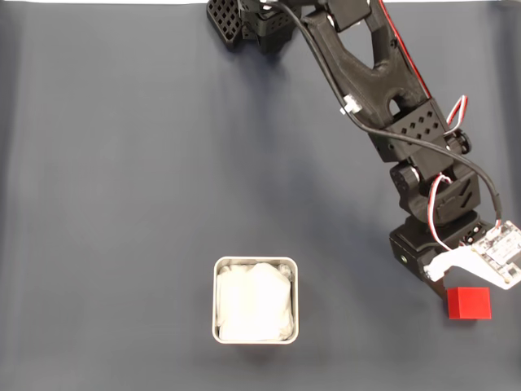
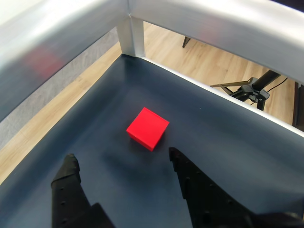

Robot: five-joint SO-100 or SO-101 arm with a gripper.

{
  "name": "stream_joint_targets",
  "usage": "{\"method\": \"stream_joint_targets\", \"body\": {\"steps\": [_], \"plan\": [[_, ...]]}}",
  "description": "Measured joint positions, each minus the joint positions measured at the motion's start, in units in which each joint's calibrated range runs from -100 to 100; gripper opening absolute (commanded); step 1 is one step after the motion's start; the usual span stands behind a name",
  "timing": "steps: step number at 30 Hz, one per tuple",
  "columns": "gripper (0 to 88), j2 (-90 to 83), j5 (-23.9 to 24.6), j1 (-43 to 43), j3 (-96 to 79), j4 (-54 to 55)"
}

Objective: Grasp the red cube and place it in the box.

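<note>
Red plain-faced cube [image 2: 147, 128] lies on the dark blue-grey mat [image 2: 228, 137] just ahead of the black two-finger gripper [image 2: 121, 159], whose jaws stand spread and empty (wrist view). Fixed view adds the square rounded-corner box [image 1: 256, 264], pale metallic rim with crumpled white lining, well left of the cube [image 1: 469, 302]; wrist view alone shows wood flooring [image 2: 199, 57] beyond the mat.

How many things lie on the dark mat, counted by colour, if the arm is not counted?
Red: 1, the cube, which lies just ahead of the open gripper in the wrist view.
White: 1, the box, apart from the cube, on the left in the fixed view.
Total: 2
</note>
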State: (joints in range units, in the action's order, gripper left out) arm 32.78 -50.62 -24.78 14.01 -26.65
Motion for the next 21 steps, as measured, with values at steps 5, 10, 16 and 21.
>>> {"method": "stream_joint_targets", "body": {"steps": [5,10,16,21], "plan": [[43.3,2.3,-0.2,0.0,3.1,0.0],[43.3,4.4,-0.2,0.0,5.7,0.0],[43.3,6.8,-0.4,0.0,8.0,0.0],[43.4,8.7,-0.4,0.0,9.9,0.0]]}}
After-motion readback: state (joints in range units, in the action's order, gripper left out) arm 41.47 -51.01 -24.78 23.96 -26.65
